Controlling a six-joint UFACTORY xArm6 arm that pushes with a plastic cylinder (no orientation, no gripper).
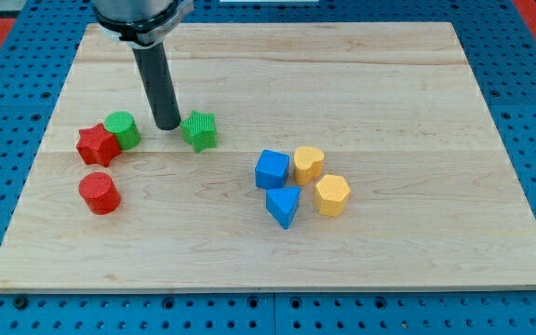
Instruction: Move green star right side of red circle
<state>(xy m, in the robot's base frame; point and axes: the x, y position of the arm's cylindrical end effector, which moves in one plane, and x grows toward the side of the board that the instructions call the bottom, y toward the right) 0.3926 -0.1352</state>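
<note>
The green star (199,130) lies on the wooden board, left of centre and toward the view's top. The red circle (99,193) lies lower left of it, near the board's left side. My tip (167,126) rests on the board just left of the green star, almost touching it, and right of the green circle (122,129). The star is up and to the right of the red circle.
A red star (97,145) touches the green circle at the left. Near the centre right are a blue cube (272,169), a blue triangle (284,207), a yellow heart-like block (308,164) and a yellow hexagon (331,195). The board's (417,251) edges border a blue pegboard.
</note>
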